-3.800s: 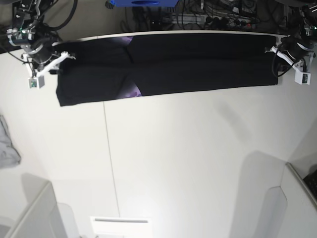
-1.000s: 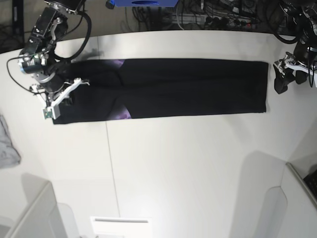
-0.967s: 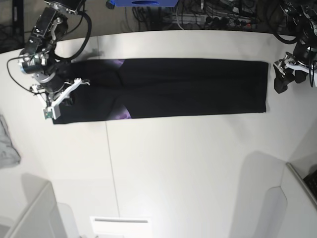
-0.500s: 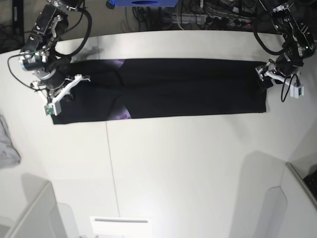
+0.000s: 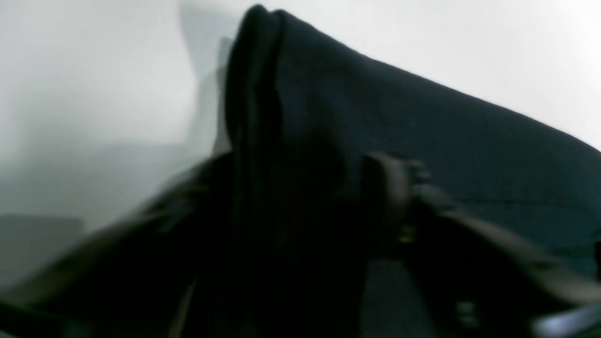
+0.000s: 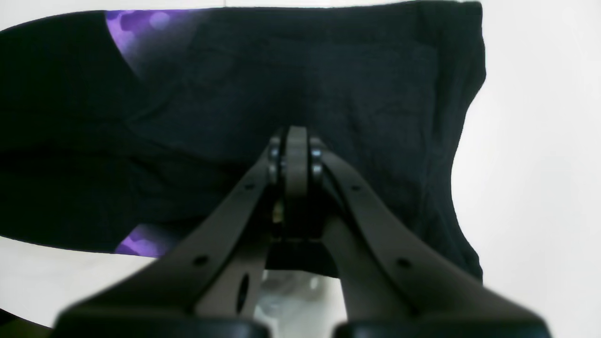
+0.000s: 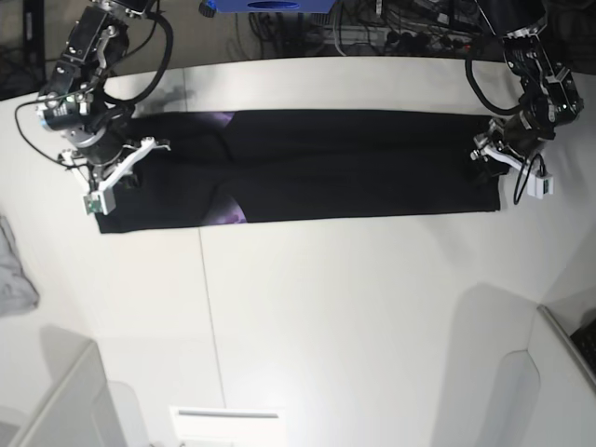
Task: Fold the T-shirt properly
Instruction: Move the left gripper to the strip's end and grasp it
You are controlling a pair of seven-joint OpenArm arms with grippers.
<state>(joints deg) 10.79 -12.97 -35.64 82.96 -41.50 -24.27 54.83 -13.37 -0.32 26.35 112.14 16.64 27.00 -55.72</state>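
The black T-shirt (image 7: 354, 163) lies folded into a long flat strip across the far part of the white table (image 7: 354, 317), with purple print showing near its left end (image 7: 231, 214). My right gripper (image 7: 123, 163) is shut just above the shirt's left end; in the right wrist view its fingertips (image 6: 290, 145) meet over the black cloth (image 6: 375, 94). My left gripper (image 7: 486, 160) is at the shirt's right end. In the blurred left wrist view its fingers (image 5: 389, 188) stand apart astride the shirt's edge (image 5: 253, 70).
A small light-grey cloth (image 7: 14, 270) lies at the table's left edge. Pale bins stand at the near left (image 7: 56, 400) and near right (image 7: 549, 372). Cables and a blue box (image 7: 265, 6) lie behind the table's far edge.
The shirt has been dragged from the far edge nearer to me. In the last second my left gripper moved slightly inward over the shirt's right end. My right gripper barely moved.
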